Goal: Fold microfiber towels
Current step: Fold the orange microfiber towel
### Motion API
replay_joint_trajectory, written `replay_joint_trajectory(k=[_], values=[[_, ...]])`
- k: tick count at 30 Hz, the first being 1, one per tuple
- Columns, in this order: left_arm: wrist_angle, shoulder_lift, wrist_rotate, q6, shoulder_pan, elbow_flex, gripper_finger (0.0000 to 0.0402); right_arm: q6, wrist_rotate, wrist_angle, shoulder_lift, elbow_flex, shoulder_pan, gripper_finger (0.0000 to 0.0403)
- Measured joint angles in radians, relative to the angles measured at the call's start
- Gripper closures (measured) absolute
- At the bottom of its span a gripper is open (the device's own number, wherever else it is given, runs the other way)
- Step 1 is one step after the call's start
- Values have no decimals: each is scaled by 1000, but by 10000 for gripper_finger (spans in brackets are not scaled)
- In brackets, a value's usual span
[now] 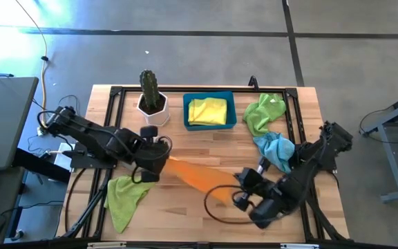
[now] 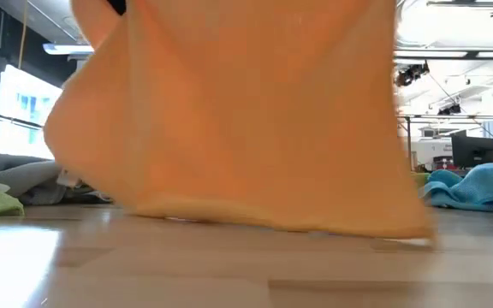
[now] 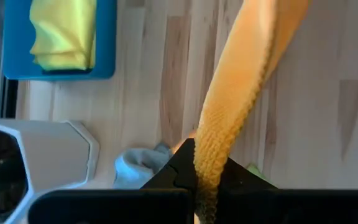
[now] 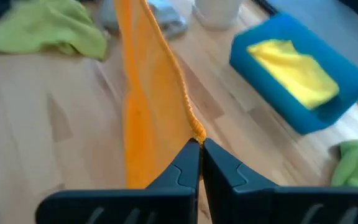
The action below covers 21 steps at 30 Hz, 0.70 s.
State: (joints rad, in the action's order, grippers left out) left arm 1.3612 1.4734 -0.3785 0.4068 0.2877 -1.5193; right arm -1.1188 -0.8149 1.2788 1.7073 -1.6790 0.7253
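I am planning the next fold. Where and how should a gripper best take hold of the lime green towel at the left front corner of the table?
Probably the bunched upper part of the lime green towel, beside the left gripper, from above. That part lies on the wood; its lower tail lies on it too, toward the front table edge. Both grippers are shut on the orange towel; the right gripper holds its other end.
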Motion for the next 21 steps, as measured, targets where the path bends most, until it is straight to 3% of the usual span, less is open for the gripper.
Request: replay_joint_trajectory(k=[10,16,21], values=[[64,22,4,-58,-13,2,401,336,270,-530,-143,335,-171,403],[60,30,-28,-77,-70,2,401,472,449,-590,-295,456,-273,403],[52,29,-35,-101,-149,2,401,518,449,-547,-413,477,-352,403]])
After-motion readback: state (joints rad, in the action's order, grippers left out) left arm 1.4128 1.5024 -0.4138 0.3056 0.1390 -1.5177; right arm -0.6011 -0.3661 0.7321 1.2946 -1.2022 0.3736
